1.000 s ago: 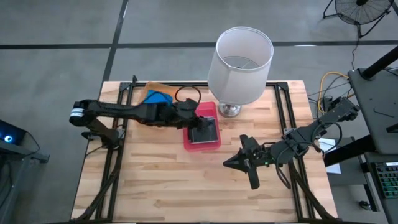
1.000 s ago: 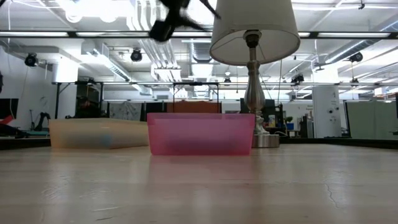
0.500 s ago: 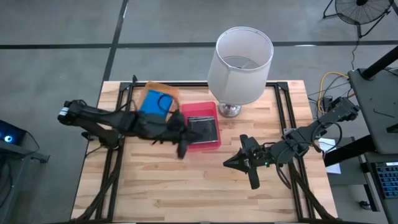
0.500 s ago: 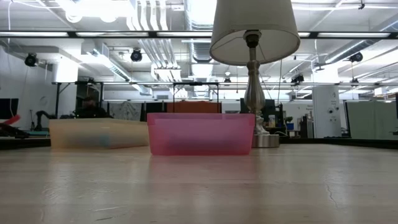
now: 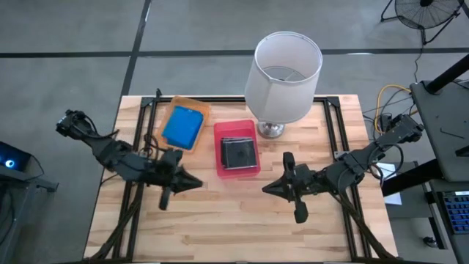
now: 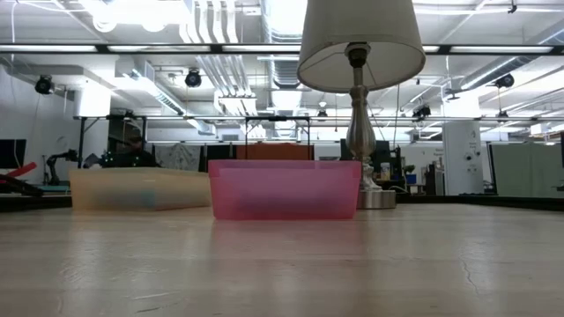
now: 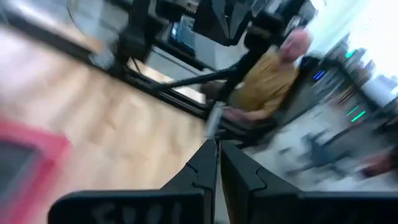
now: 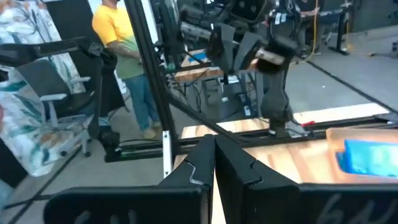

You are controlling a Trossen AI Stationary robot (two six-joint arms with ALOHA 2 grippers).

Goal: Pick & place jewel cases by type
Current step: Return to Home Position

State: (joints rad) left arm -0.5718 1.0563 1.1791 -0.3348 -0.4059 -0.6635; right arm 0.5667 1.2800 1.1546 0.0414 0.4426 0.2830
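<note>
Sorting looks done to me: blue jewel cases (image 5: 182, 126) in the orange tray (image 5: 192, 103), dark jewel cases (image 5: 239, 152) in the pink tray (image 5: 218, 150), left gripper (image 5: 192, 183) and right gripper (image 5: 270, 188) over the desk (image 5: 234, 220), jaws clenched on nothing, so just park both arms.

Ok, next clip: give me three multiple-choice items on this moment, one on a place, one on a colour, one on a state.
1. Where are the dark cases? A on the floor; B in the pink tray; C in a gripper.
2. What colour is the case in the orange tray? A red; B blue; C green.
3. The left gripper is: A shut on a case; B wide open; C shut, empty.
Key: B, the high view shows them inside it; B, plain from above; C, its wrist view shows it closed on nothing.
</note>
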